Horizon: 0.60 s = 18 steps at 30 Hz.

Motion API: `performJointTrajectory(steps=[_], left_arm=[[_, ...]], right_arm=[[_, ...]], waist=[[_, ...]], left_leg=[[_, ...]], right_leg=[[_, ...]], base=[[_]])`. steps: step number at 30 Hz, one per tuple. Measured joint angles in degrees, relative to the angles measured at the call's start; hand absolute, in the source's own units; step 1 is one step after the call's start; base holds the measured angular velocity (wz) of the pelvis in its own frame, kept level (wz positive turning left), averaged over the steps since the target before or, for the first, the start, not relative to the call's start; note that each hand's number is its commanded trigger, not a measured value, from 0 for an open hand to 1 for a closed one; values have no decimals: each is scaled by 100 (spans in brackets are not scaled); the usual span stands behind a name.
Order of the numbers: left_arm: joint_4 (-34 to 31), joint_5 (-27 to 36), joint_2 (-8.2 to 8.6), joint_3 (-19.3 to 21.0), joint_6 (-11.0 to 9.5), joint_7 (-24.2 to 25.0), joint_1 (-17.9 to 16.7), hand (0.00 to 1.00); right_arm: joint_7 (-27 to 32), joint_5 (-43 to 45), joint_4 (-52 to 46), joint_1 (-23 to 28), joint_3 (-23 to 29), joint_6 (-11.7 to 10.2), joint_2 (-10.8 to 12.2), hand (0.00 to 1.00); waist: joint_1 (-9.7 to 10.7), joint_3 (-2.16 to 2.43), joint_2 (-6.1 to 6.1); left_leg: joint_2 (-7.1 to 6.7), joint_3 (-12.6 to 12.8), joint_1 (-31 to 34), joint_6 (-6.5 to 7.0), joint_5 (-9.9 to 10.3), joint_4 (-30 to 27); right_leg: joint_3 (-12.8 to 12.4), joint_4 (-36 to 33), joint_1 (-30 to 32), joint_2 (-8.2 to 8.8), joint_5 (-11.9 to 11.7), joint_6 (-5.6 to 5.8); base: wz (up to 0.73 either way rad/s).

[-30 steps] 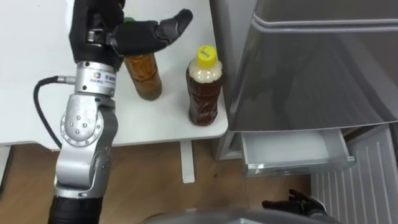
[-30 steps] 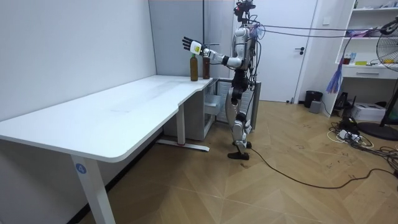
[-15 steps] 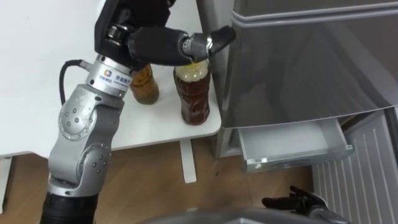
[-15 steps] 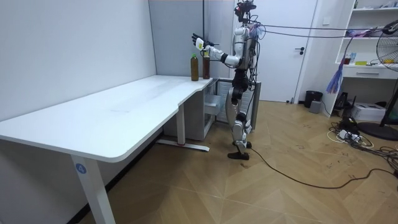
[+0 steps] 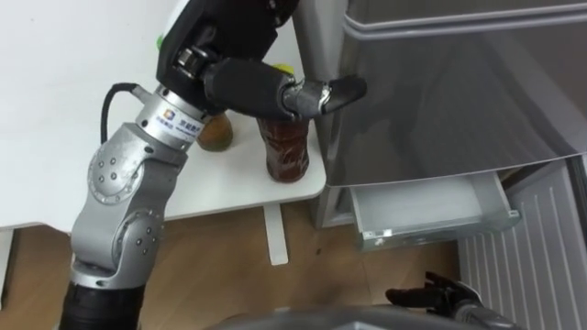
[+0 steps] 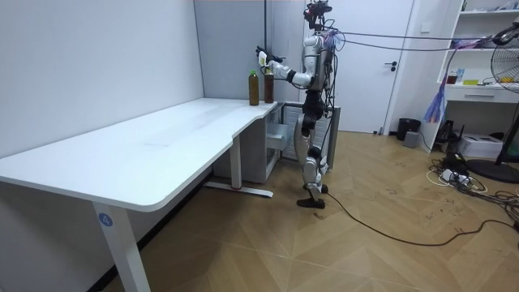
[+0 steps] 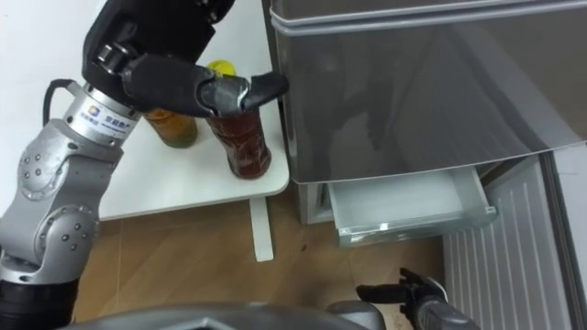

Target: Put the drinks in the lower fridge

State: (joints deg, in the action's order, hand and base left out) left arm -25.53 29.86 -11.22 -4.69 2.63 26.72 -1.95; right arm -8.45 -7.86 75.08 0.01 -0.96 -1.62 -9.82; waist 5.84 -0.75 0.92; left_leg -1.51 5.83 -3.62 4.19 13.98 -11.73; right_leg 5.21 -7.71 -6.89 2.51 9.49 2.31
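The left hand [image 5: 234, 81] hangs over the bench [image 5: 55, 64] corner, its thumb stretched straight across the neck of the brown bottle [image 5: 287, 151]; the top of the hand is cut off by the upper edge, but it is open and grips nothing. The bottle stands upright on the bench just beside the fridge [image 5: 440, 92], long axis vertical, with only a sliver of yellow cap showing above the thumb. A second, amber bottle [image 5: 216, 134] stands to its left, largely hidden behind the forearm. The right hand [image 5: 438, 296] hangs low and relaxed near the floor, holding nothing, below the pulled-out lower drawer [image 5: 431, 213].
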Motion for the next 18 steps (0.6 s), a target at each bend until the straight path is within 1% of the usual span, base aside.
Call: performJointTrajectory(steps=[6, 8, 10, 13, 18], left_arm=[[23, -15, -17, -3, 20, 184, -14, 0], [25, -16, -16, -2, 141, 240, -44, 0], [28, -32, -19, -2, 201, 257, -84, 0], [45, -79, -35, 7, 200, 271, -102, 0], [90, -135, -47, 7, 205, 276, -121, 0]], right_arm=[[-38, 118, 0, -7, -3, 41, 13, 0], [-43, 116, -4, 15, -2, 47, 18, 0], [-43, 113, -4, 24, 0, 52, 17, 0], [-42, 113, -20, 44, 1, 98, 9, 0], [-41, 112, -31, 54, 1, 166, -3, 0]], waist=[[-21, 15, -64], [-89, 28, -87], [-109, 33, -94], [-159, 49, -88], [-161, 68, -61]], left_leg=[[6, 20, -4, 0, -1, -4], [11, 38, -8, -1, -1, -2], [12, 34, -4, -1, -1, -3], [13, 24, -3, -1, 0, -3], [12, 22, -20, -2, 0, 0]], right_leg=[[-1, 0, 1, -3, 0, 0], [2, 0, 0, -6, 0, 0], [24, -1, 2, -6, 0, 0], [67, -8, -10, -7, 0, 0], [111, -8, -45, -7, 0, 0]], base=[[-1], [-4], [0], [2], [0]])
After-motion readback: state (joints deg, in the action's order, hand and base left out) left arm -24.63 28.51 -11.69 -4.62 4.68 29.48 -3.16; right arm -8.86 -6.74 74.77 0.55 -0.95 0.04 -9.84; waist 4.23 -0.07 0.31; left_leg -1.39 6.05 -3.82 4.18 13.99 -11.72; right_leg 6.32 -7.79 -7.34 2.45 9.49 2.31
